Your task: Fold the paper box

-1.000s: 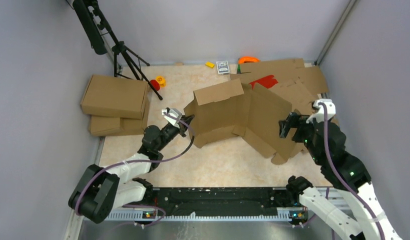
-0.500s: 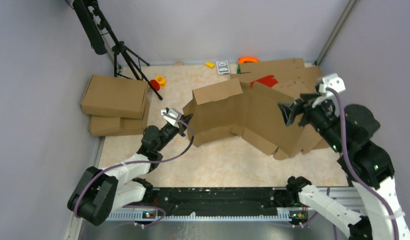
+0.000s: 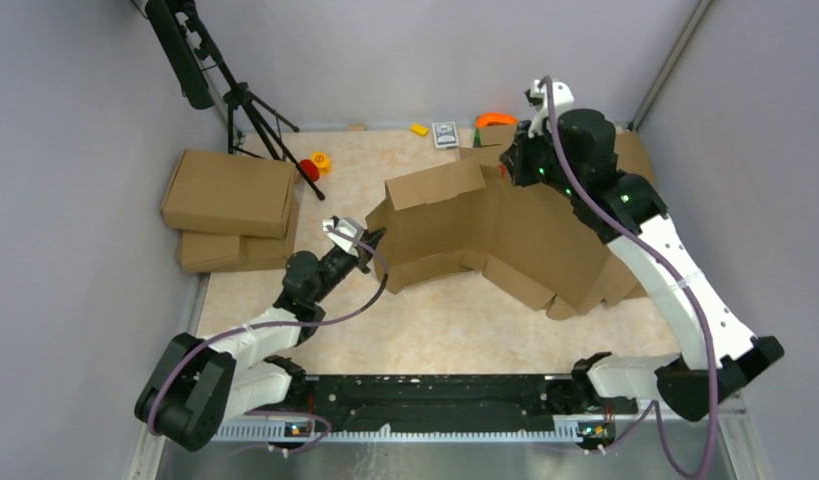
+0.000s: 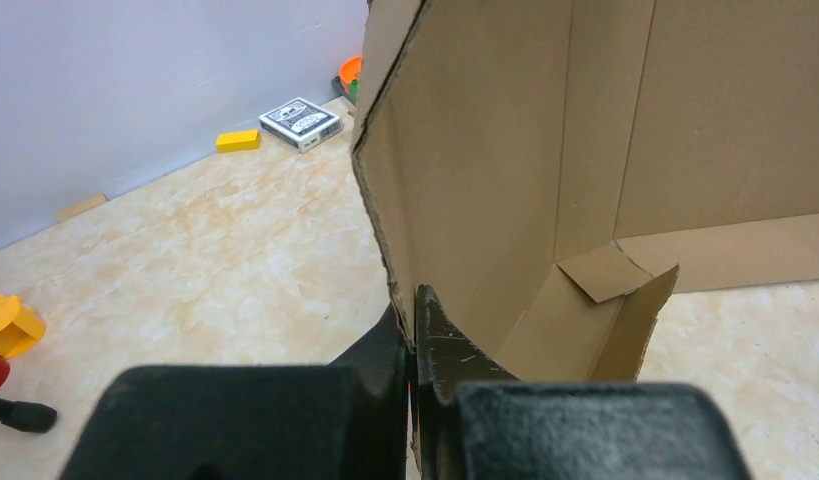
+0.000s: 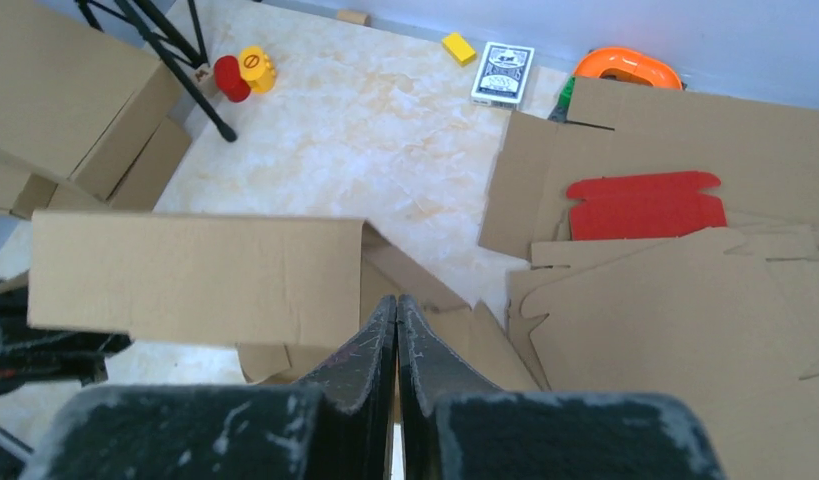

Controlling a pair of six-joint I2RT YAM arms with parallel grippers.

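Note:
The paper box [image 3: 465, 225] is a half-raised brown cardboard blank in the middle of the table, with its back flap [image 5: 195, 275] standing up. My left gripper [image 3: 370, 245] is shut on the edge of the box's left wall [image 4: 485, 150], and the cardboard is pinched between its fingers [image 4: 440, 345]. My right gripper [image 3: 503, 168] hangs high over the box's rear edge and points mostly sideways. In the right wrist view the right gripper [image 5: 397, 302] is shut, with nothing between its jaws and not touching the cardboard.
A heap of flat cardboard sheets [image 3: 625, 155] with a red sheet [image 5: 640, 205] lies at the back right. Finished boxes [image 3: 230, 195] are stacked at the left beside a tripod [image 3: 240, 100]. Small toys [image 3: 315, 165], a card deck [image 3: 445, 133] and a yellow block [image 3: 418, 128] lie near the back wall.
My right arm swung from the box's right panel up and back over its rear edge, and its jaws closed. The right panel sank a little. The left arm stayed put.

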